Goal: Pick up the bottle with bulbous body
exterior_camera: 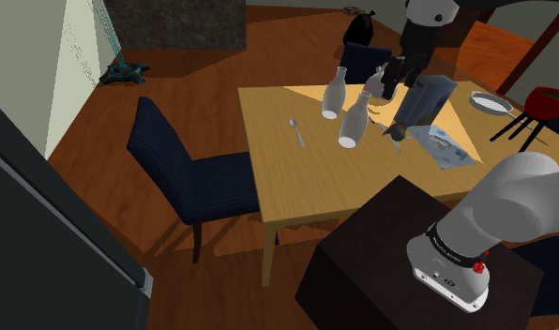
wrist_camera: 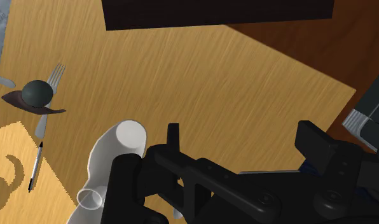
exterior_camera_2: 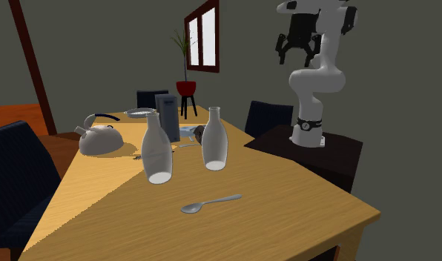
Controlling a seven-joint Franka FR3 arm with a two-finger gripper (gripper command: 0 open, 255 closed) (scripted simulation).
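Two pale bottles stand near the middle of the wooden table (exterior_camera: 296, 192). One is farther from the stand. The other is nearer to it. My black gripper (exterior_camera_2: 297, 56) (exterior_camera: 392, 86) hangs high above the table, open and holding nothing. In the wrist view the open gripper (wrist_camera: 245, 143) looks straight down, and one bottle's round base and one bottle mouth show beside one finger (wrist_camera: 173, 137), well below it.
A spoon (exterior_camera: 296, 133) (exterior_camera_2: 210, 202) lies beside the bottles. A kettle (exterior_camera_2: 99, 139), a grey box (exterior_camera: 428, 98) (exterior_camera_2: 167, 115), a frying pan, papers (exterior_camera: 451, 145) and a dark round object (wrist_camera: 37, 94) with a fork (wrist_camera: 53, 79) crowd the table's other side. A dark chair (exterior_camera: 188, 169) stands alongside.
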